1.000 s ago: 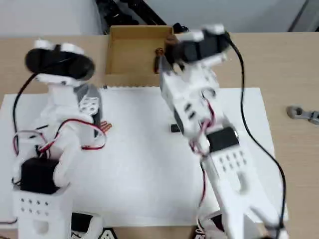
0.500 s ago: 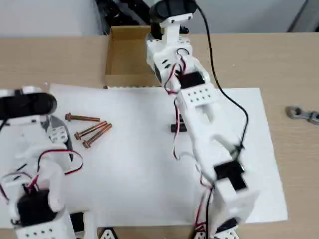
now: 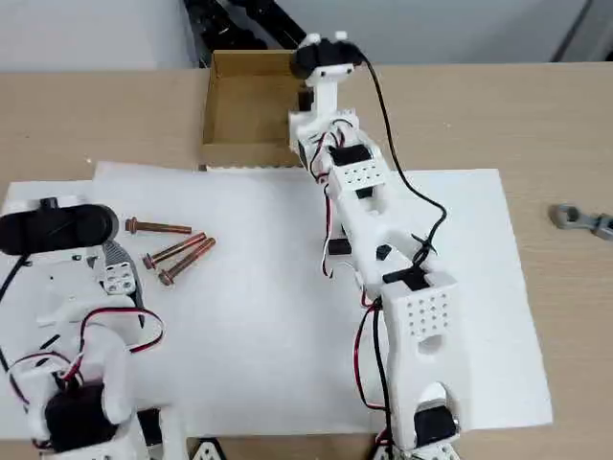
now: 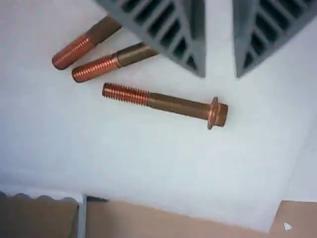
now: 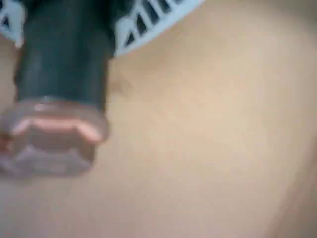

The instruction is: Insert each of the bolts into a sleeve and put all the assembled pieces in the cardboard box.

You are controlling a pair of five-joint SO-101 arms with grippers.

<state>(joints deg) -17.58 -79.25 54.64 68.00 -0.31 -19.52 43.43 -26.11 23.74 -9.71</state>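
Note:
Three copper bolts (image 3: pixel 175 249) lie on the white sheet at the left; the farthest bolt (image 4: pixel 166 104) lies apart from the other two. My left gripper (image 3: pixel 118 276) hovers just in front of them, open (image 4: pixel 219 39) and empty. The cardboard box (image 3: pixel 222 105) stands at the table's back. My right gripper (image 3: pixel 306 96) is stretched out over the box's right side. It is shut (image 5: pixel 64 20) on a black sleeve (image 5: pixel 64 54) with a bolt head (image 5: pixel 49 144) sticking out, above the box floor (image 5: pixel 213 139).
A loose black sleeve (image 3: pixel 337 246) lies on the white sheet (image 3: pixel 239 326) beside the right arm. A metal wrench (image 3: pixel 579 219) rests on the bare wooden table at the far right. Dark cables sit behind the box.
The right arm has stretched out toward the back, carrying its gripper over the box. The left arm has drawn back to the front left, uncovering the three bolts.

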